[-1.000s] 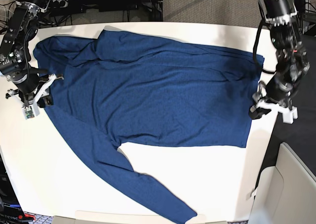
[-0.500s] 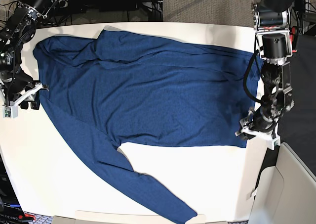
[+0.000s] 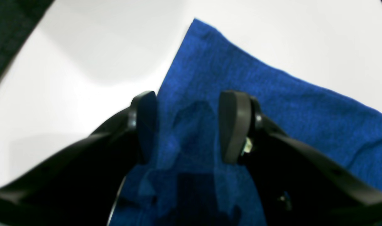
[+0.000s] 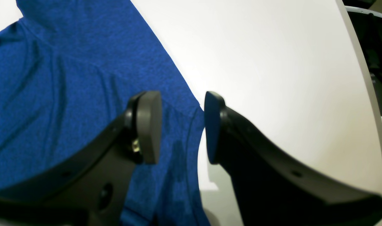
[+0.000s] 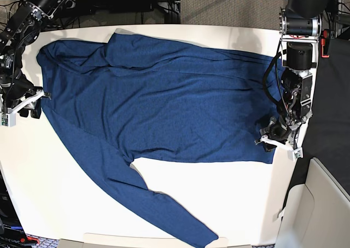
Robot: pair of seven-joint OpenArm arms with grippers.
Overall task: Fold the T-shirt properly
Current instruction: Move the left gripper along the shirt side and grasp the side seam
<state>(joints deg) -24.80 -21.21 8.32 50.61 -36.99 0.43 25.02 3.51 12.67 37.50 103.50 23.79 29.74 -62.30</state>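
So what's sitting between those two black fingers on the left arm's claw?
In the left wrist view, the left gripper stands open, and a corner of the T-shirt lies between its fingers, on the white table.

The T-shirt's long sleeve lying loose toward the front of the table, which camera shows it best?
The base view: the sleeve of the T-shirt runs its full length there. The left wrist view shows only a corner of the fabric; the right wrist view shows a broad stretch of the shirt, but only part of the sleeve.
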